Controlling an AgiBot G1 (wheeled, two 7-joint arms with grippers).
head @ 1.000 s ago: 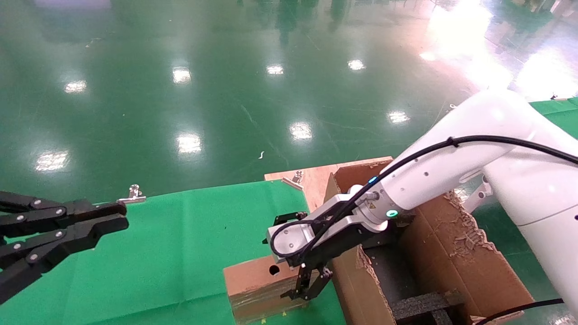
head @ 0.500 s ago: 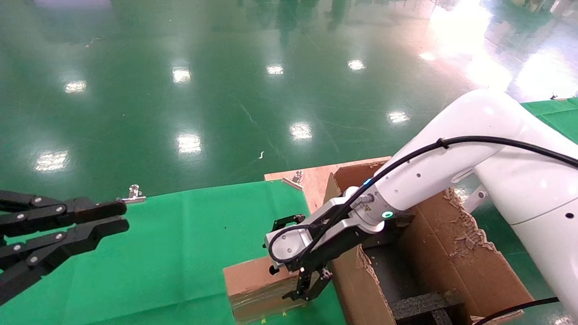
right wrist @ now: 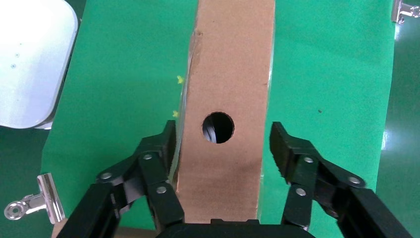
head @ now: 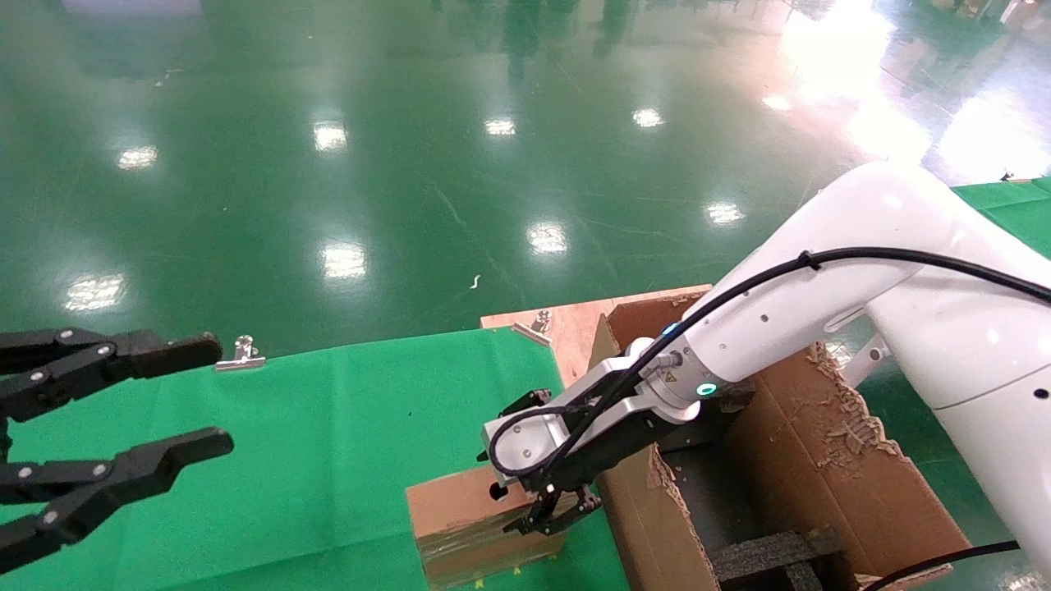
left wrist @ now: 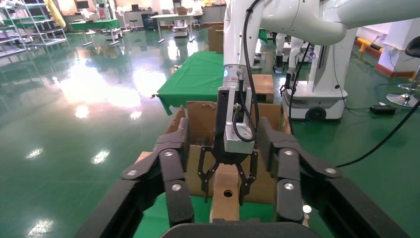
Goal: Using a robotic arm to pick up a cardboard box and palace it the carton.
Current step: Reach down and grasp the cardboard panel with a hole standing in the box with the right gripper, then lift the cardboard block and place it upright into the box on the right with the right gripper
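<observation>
Right gripper (right wrist: 223,144) fingers straddle unlabelled cardboard box (right wrist: 225,74), not clenched; left gripper (head: 205,394) spread

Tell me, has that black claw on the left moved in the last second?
Yes. The left gripper has opened: its upper finger has risen toward the silver clip on the green cloth.

The cardboard box (right wrist: 225,104) is plain brown with one dark round hole in its face, and it sits on a bright green cloth (head: 328,443) over the table. The robotic arm (head: 788,320) is glossy white with a black cable, a silver block at the wrist and black jaws, while the carton (head: 829,460) is brown with black foam (head: 764,554) inside. The floor (head: 410,164) is shiny dark green, dotted with white light reflections
</observation>
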